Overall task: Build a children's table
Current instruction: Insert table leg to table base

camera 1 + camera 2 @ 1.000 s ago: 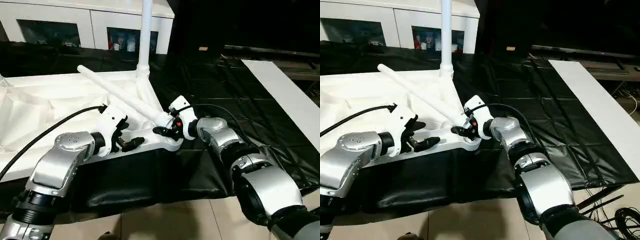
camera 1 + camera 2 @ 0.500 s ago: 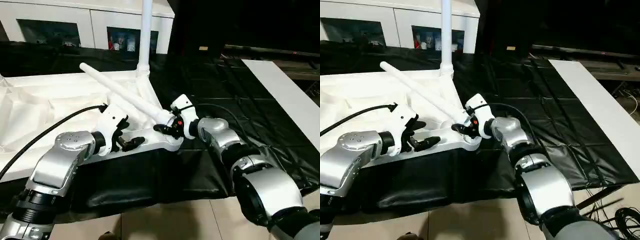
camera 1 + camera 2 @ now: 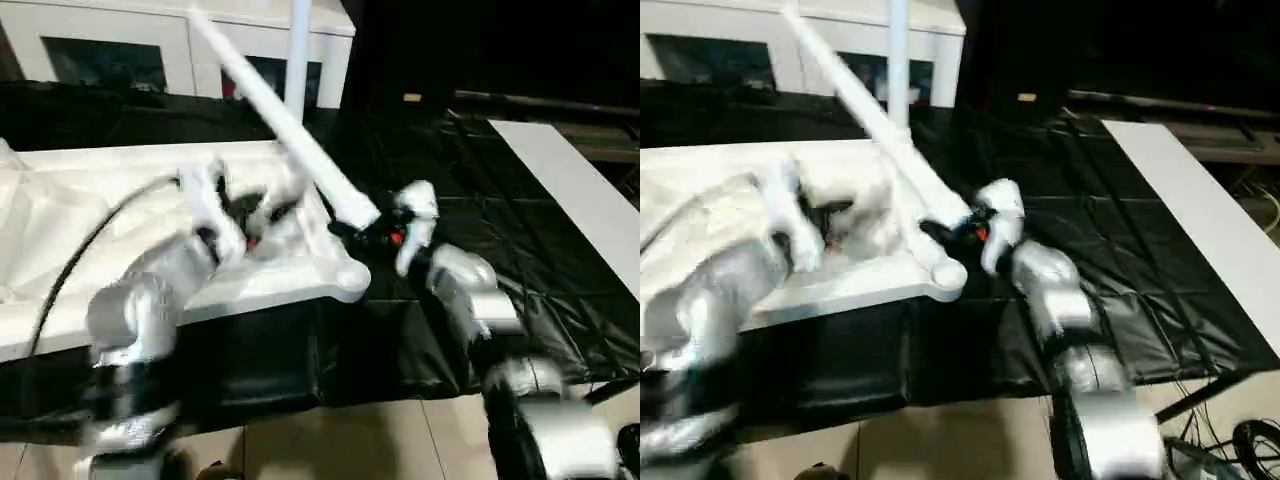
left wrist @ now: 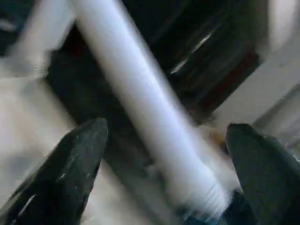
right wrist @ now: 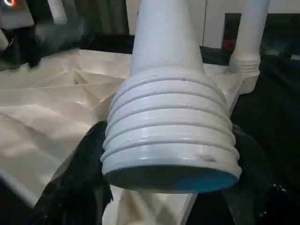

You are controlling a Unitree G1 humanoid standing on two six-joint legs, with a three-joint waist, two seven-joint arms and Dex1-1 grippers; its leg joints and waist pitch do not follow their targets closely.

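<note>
Raising a table leg toward the near corner socket

My right gripper (image 3: 362,232) clamps the threaded end of a long white tapered plastic leg (image 3: 280,113), tilting it up so the thread can meet the round corner socket (image 3: 350,277) of the upturned white ribbed plastic tabletop (image 3: 60,215). My left gripper (image 4: 164,154), jaws spread wide and empty, flanks the shaft to steady it. Another white leg (image 3: 297,50) stands upright in the far corner.

You are looking at an indoor room with a homely look rather than a workshop; a white cabinet (image 3: 180,45) with dark glass doors lines the far wall; black sheeting (image 3: 520,210) covers the work surface; pale floor tiles (image 3: 330,455) show below.
</note>
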